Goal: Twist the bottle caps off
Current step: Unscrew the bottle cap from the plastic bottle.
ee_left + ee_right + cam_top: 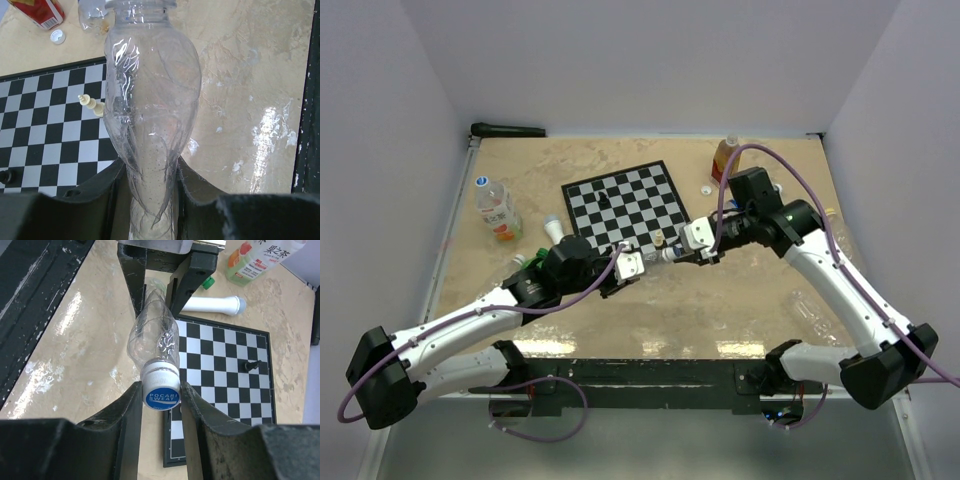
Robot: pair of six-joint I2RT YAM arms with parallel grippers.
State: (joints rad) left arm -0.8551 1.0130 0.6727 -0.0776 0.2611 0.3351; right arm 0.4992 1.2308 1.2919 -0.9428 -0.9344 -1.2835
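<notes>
So that twisting has something to work against, my left gripper (pixel 150 175) clamps the base of the clear bottle (pixel 152 100) while my right gripper (pixel 160 392) pinches its blue-faced cap (pixel 162 399), both just beside the near edge of the chessboard (pixel 625 203).

The crumpled clear plastic bottle (pixel 150 100) has its neck cut off by the left wrist view's top edge. Its twisted end leaves the bottom edge between dark fingers (pixel 70 210).

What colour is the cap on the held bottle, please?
The ribbed plastic cap is white, blue-topped; right wrist view.
</notes>
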